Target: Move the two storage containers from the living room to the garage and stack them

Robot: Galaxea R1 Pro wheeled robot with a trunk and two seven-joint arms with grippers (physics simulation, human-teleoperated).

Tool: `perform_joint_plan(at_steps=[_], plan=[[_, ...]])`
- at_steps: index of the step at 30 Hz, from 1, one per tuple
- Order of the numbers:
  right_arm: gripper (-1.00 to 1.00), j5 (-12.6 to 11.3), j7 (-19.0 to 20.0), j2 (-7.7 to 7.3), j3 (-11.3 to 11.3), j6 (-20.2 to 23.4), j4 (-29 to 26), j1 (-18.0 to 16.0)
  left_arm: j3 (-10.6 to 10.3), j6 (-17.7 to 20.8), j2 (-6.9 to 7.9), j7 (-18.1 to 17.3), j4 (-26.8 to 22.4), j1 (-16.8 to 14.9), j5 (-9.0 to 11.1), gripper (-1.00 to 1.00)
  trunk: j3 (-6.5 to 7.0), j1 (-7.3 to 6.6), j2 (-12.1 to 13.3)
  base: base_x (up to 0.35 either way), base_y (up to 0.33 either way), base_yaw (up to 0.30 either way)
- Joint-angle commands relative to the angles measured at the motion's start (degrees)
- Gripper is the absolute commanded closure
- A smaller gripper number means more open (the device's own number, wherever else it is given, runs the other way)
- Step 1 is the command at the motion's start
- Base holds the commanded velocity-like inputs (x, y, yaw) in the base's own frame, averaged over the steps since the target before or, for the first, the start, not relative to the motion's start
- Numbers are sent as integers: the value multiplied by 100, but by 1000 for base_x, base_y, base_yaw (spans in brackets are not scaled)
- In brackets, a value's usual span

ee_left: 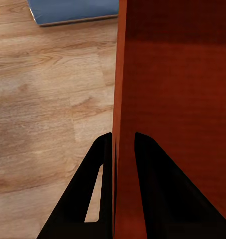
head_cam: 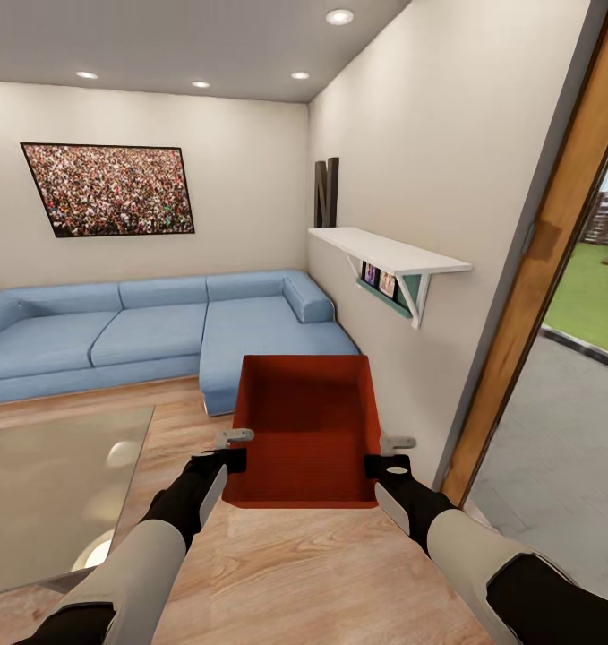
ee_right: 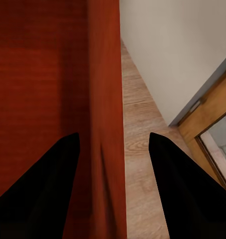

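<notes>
1. Setting: living room, with light wood plank floor point(head_cam: 277, 573), blue sectional sofa point(head_cam: 160, 331), glass coffee table point(head_cam: 53, 484) at the left, and an open doorway point(head_cam: 554, 296) at the right showing paving and grass outside.
2. One storage container point(head_cam: 305, 430), orange-red and open-topped, is held clear of the floor in front of the trunk, between both arms.
3. Left gripper point(head_cam: 229, 460): clenched on the container's left wall; the left wrist view shows a finger on each side of the wall.
4. Right gripper point(head_cam: 386, 466): straddles the right wall, grasping it as far as I can judge; its outer finger appears to stand slightly off the wall in the right wrist view.
5. Progress (judgement): early. First container lifted, not yet carried to the garage; second container's position cannot be told. Both placements and the stacking remain.
6. Writing: a large dark letter "N" point(head_cam: 327, 192) stands on the white wall shelf point(head_cam: 389, 253). No brands or labels legible; the framed crowd picture point(head_cam: 108, 189) carries no readable text.
</notes>
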Motion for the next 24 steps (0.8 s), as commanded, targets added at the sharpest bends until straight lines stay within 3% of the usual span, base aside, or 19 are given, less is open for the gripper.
perform_joint_plan(at_steps=[1, 14, 24], plan=[[100, -86, -58, 0, 140, 41, 17, -1, 56, 39, -15, 23, -62, -8, -176, 100, -14, 4, -14, 0, 0, 0], [100, -89, -58, 0, 151, 43, 17, -1, 56, 57, -15, 23, -62, -11, -176, 100, -14, 4, -14, 0, 0, 16], [100, -86, -58, 0, 166, 45, 17, -1, 56, 54, -15, 23, -62, -9, -176, 100, 2, 4, -14, 0, 0, 283]])
